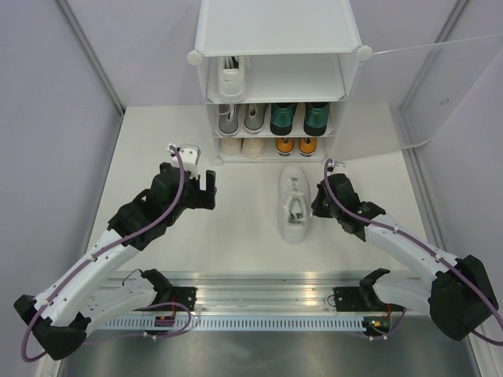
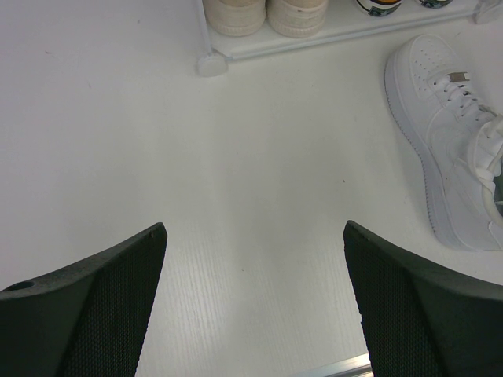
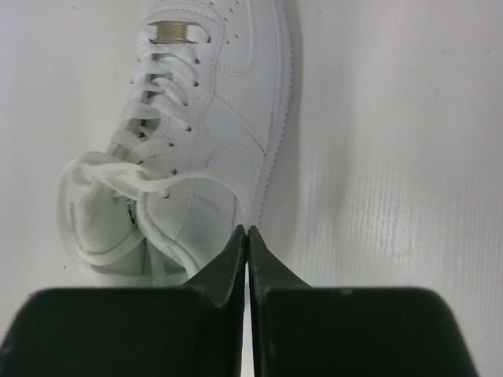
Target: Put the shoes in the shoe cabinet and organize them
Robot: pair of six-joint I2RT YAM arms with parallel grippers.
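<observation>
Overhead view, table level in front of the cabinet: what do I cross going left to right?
In order: left gripper, open → white sneaker, toe toward the cabinet → right gripper, shut, just beside it.

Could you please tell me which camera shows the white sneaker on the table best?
The top view: the whole sneaker shows, toe toward the cabinet. Right wrist crops its toe; left wrist cuts off its heel.

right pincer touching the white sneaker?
Cannot tell. Right wrist view: right pincer, shut, tips at the sole edge of the white sneaker; contact unclear.
</observation>
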